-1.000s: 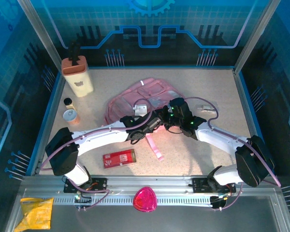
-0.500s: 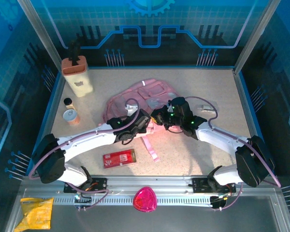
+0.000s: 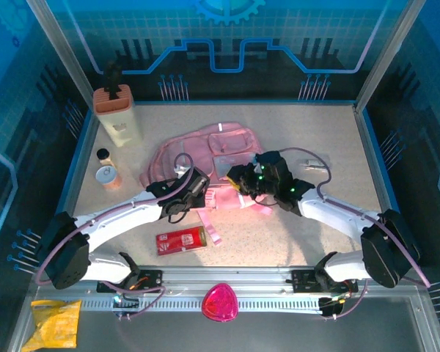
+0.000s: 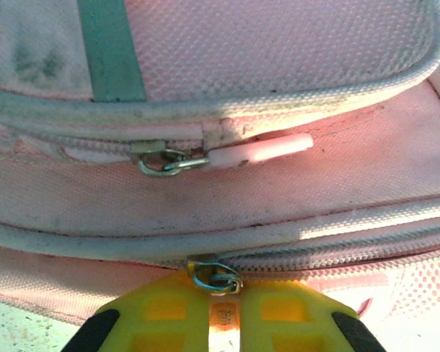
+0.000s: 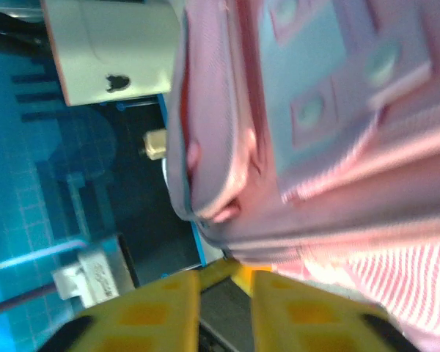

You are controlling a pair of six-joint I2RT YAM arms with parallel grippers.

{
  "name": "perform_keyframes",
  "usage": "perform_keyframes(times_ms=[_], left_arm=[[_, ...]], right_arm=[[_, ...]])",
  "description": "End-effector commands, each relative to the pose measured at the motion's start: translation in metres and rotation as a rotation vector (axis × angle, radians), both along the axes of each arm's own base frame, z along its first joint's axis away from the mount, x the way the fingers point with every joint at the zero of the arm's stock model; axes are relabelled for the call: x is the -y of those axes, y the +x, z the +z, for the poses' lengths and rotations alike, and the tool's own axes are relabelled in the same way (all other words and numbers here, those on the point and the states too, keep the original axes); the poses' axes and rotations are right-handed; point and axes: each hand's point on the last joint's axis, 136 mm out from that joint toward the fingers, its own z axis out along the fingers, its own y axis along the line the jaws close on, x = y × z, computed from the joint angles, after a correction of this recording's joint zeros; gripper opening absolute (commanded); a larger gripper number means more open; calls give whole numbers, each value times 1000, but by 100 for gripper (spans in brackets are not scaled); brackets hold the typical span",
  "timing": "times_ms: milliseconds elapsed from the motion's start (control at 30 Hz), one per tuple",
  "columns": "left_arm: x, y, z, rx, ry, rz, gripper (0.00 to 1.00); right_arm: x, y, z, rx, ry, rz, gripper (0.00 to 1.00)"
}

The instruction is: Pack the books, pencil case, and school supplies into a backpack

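Now the backpack (image 3: pixel 198 150) lies further left at mid-frame than a second ago, and the left gripper (image 4: pixel 217 293), also shifted left, pinches its zip pull (image 4: pixel 215 279). The right gripper (image 5: pixel 226 286), earlier closed, now stands parted at the bag's edge. The pencil case (image 3: pixel 181 240) stays below, lower left.

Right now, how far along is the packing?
Done: nothing I can confirm. In hand: the left gripper pinches a zip pull on the pink backpack. Left: the red pencil case and a small pale item lie on the table, unpacked.
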Motion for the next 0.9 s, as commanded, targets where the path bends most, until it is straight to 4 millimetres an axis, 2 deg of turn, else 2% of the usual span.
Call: perform_keyframes(times_ms=[0,100,167,233,333,467,600,733,867], left_arm=[[16,7,20,34,-63,-41,0],[17,5,20,21,-54,-49,0],[17,3,22,20,-63,-51,0],[20,2,23,15,-82,-66,0],[24,0,24,6,-94,-83,0],[32,-2,24,-7,-115,-109,0],[39,0,23,-15,-124,-103,0],[71,3,34,14,-175,-155,0],[105,4,35,0,-195,-203,0]], right_arm=[[4,-9,-19,-27,-54,-9,45],[3,-10,-36,-86,-50,-30,61],[3,-3,-41,-91,-45,-59,65],[6,6,-46,-95,-70,-91,64],[-1,21,-49,-97,-62,-96,57],[-1,35,-61,-98,-74,-130,29],[-5,35,-68,-115,-77,-121,0],[-14,30,-63,-106,-66,-107,0],[-26,24,-56,-93,-56,-90,0]])
